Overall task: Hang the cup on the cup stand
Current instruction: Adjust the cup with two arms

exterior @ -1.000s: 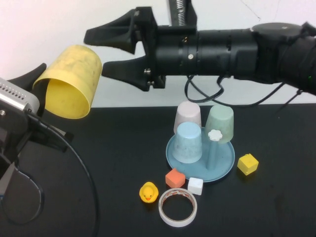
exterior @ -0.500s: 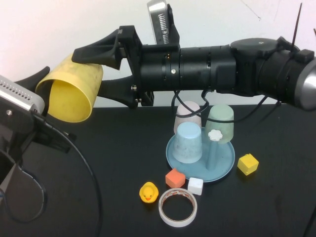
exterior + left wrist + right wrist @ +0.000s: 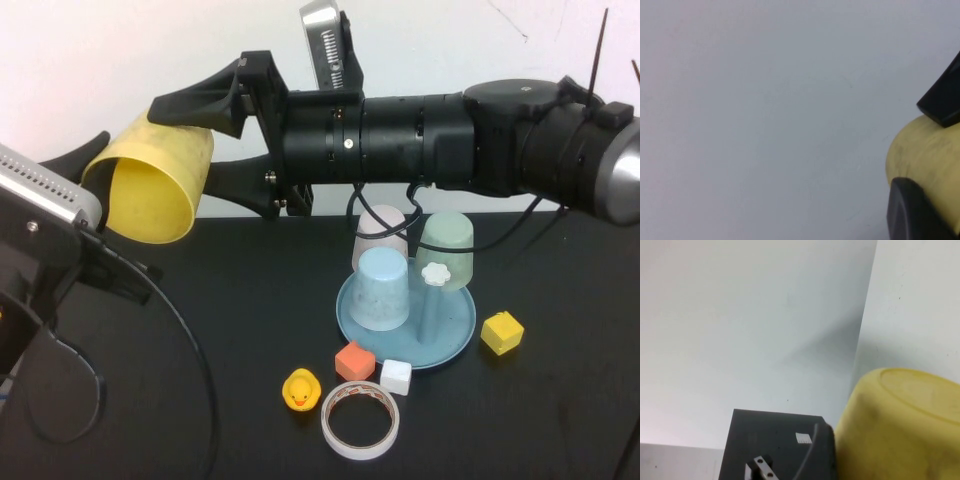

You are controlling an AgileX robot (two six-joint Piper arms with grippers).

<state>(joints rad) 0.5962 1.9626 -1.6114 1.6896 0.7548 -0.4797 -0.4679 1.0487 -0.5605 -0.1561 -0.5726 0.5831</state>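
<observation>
Yellow plastic, far left and well above the table: the cup (image 3: 152, 188), a plain tapered tumbler, lies on its side with its open mouth turned down and toward the robot. The left claw (image 3: 92, 170) is shut on the rim, one finger inside and one outside, so the body sticks out free for another grip.

Reaching across from the right, the right claw (image 3: 205, 140) stands wide open with its two fingers above and below the cup's closed end. Whether they touch the wall I cannot tell. This looks like a handover in mid-air, probably because the stand lies on the right arm's side.

On the black table (image 3: 240, 300), right of centre: the cup stand (image 3: 455, 340), a round light-blue tray with upright pegs. A light blue cup (image 3: 382, 288), a pinkish cup (image 3: 381, 233) and a pale green cup (image 3: 446, 250) sit inverted on it. One peg with a white flower cap (image 3: 435, 273) stands bare, the likely place for the tumbler.

In front of the tray: a rubber duck (image 3: 300, 389), an orange block (image 3: 354, 360), a white block (image 3: 396, 376) and a roll of tape (image 3: 360, 419). A yellow block (image 3: 501, 332) lies just beside the tray's right edge. None of these belongs to the job.
</observation>
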